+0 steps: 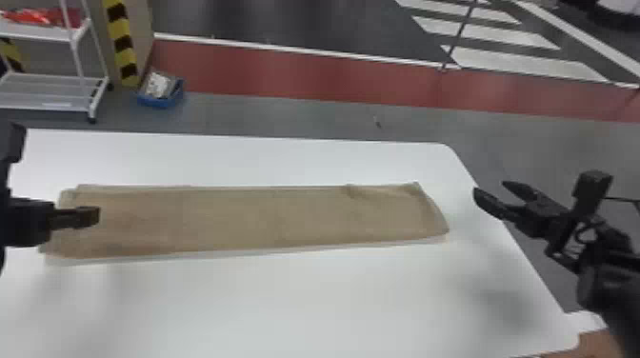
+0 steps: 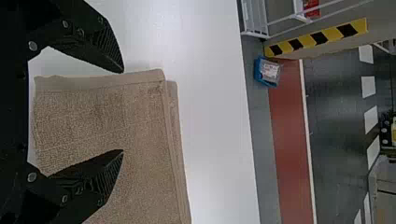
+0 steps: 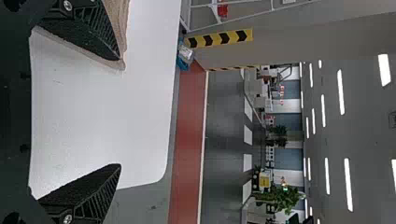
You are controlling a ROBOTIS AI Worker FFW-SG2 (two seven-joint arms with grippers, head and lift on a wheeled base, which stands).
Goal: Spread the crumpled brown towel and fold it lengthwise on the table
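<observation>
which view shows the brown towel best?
Head view: both ends and long edges of the towel show. Left wrist: left end, partly behind a jaw. Right wrist: a sliver of right end past a jaw.

Left end effector [image 1: 93, 216], fingers parted; right end effector [image 1: 489, 188], fingers parted, angled inward.

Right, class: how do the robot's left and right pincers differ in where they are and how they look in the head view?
The left pincer is at the towel's left end, while the right pincer is beyond its right end, by the table's edge. In the head view, the left pincer's fingers line up as one bar; the right pincer's two show apart. Both pincers are black, open and empty.
</observation>
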